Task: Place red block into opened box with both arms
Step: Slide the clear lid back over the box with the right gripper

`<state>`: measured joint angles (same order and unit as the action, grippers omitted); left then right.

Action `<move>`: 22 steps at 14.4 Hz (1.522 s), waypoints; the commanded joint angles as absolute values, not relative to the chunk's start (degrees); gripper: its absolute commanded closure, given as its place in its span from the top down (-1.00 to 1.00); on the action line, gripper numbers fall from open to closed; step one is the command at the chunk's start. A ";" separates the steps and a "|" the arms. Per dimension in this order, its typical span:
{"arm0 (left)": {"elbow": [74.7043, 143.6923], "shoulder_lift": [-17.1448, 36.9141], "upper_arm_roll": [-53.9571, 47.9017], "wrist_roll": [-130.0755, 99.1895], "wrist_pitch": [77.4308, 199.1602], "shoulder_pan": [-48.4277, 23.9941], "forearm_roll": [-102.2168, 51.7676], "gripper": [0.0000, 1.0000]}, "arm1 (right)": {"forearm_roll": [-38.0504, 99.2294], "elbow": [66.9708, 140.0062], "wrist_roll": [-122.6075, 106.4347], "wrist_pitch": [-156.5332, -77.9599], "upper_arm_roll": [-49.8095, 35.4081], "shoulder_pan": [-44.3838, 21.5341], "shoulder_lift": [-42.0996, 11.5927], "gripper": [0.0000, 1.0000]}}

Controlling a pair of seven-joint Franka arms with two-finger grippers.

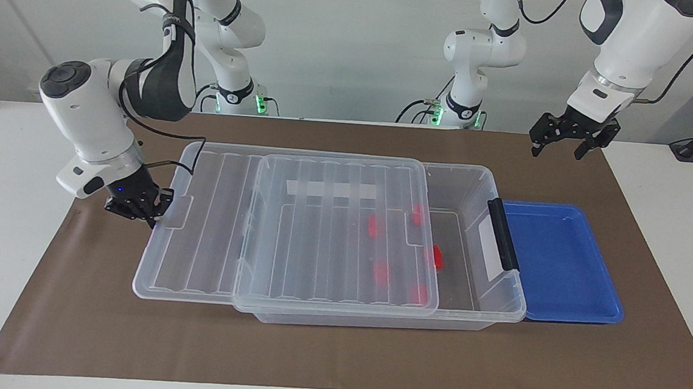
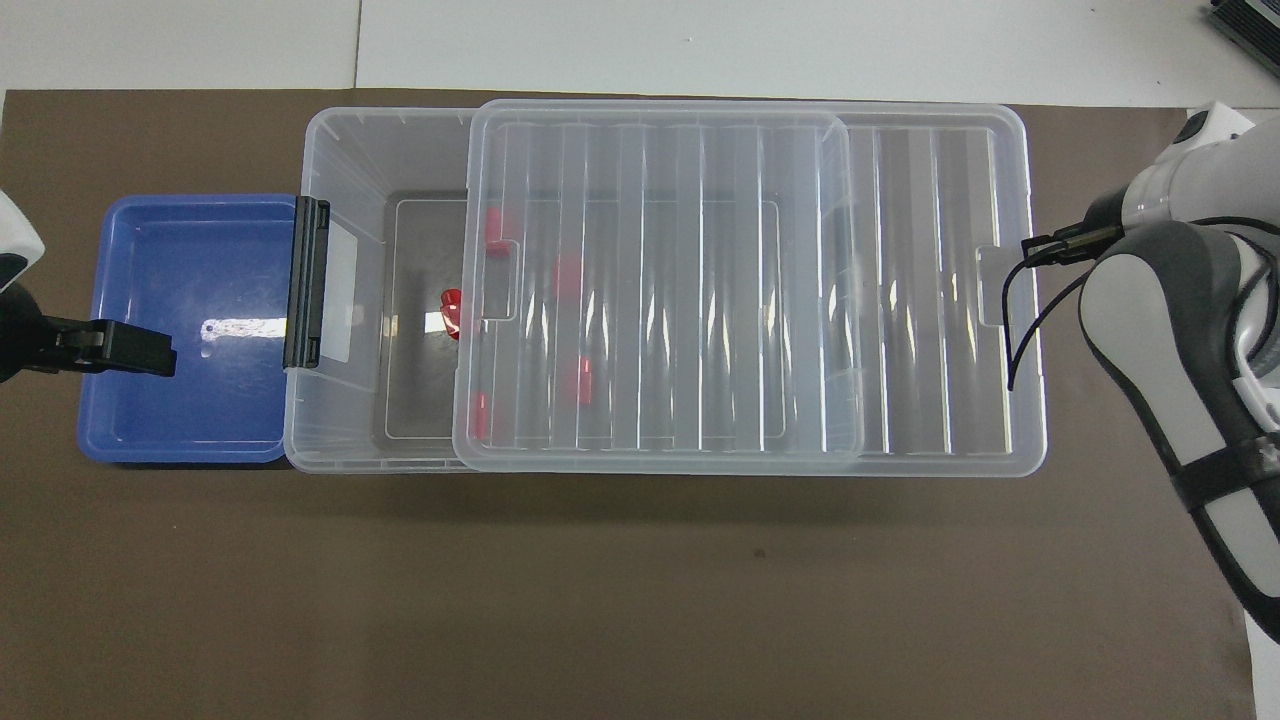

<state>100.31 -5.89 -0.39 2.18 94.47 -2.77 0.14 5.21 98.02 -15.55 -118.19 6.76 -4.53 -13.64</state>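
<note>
1. Right gripper [image 1: 151,212]: fingers clenched together, tips pressed against the end edge of the sliding lid [image 1: 295,227] at the right arm's end of the table. Seen in both views; in the overhead view it shows at the lid's right end.
2. Left gripper [image 1: 564,139]: fingers spread, grasping nothing, raised over the blue tray. In the overhead view one dark finger [image 2: 130,346] shows over the blue tray [image 2: 180,420], at about 9 o'clock from the tray's middle.
3. The lid covers most of the box [image 1: 500,303]; an uncovered strip is left at the black handle bar [image 1: 502,233].
4. Red blocks lie on the box floor. One red block [image 2: 450,312] shows partly uncovered, at 9 o'clock from the lid's notch. The others read as pink smears through the ribbed lid; the overhead view separates four of these more plainly than the facing view.
5. Blue tray sits just beside the box's handle end, toward the left arm's end.
</note>
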 commanded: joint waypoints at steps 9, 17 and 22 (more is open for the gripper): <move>105.12 -9.05 -0.35 2.64 97.65 -0.79 -0.88 1.00 | 6.77 100.02 -5.19 -119.53 6.59 -11.25 -13.27 -1.00; 105.12 -10.02 -0.44 2.64 98.96 -0.70 -0.88 1.00 | 10.02 102.48 -1.59 -121.38 6.50 -13.80 -12.39 -1.00; 105.20 -10.02 -0.35 2.64 98.88 -0.62 -0.88 1.00 | 10.02 102.92 -1.58 -121.29 6.42 -14.50 -12.22 -1.00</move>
<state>103.49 -8.55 0.06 2.19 97.70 -1.73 0.14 8.42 99.99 -2.51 -119.96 6.67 -13.70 -13.25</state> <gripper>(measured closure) 0.000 0.991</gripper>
